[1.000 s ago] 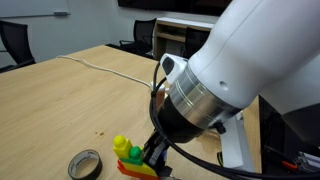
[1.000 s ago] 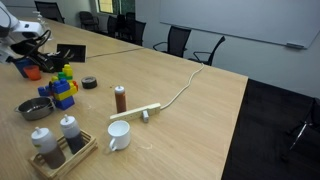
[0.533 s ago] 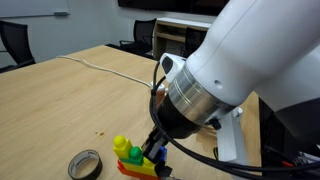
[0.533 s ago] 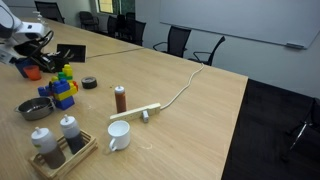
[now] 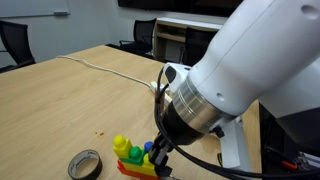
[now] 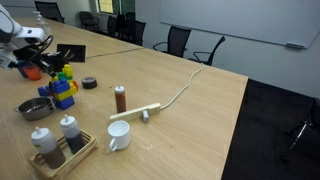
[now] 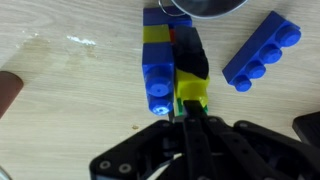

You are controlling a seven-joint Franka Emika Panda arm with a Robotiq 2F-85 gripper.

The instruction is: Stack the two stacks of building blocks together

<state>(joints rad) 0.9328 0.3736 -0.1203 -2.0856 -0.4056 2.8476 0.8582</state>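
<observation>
In the wrist view a blue and yellow stack of bricks (image 7: 158,62) lies on the wooden table. Touching its right side is a stack of green, yellow, red and dark bricks (image 7: 192,88). My gripper (image 7: 186,122) is shut, its two fingers pressed together, with the tips right at the yellow and green end of that stack. In an exterior view the yellow, green and red bricks (image 5: 127,151) sit just beside the gripper (image 5: 158,152). In an exterior view the stacks (image 6: 64,88) stand next to the gripper (image 6: 40,68).
A loose blue brick (image 7: 262,52) and a metal bowl (image 7: 205,8) lie beyond the stacks. A dark tape roll (image 5: 85,163) is close by. A brown shaker bottle (image 6: 120,98), a white mug (image 6: 118,135), a tray of shakers (image 6: 58,150) and a white cable (image 6: 175,95) are farther along the table.
The arm has shifted slightly beside the bricks, and a bit of blue brick now shows next to the fingers. The stacks stay in place.
</observation>
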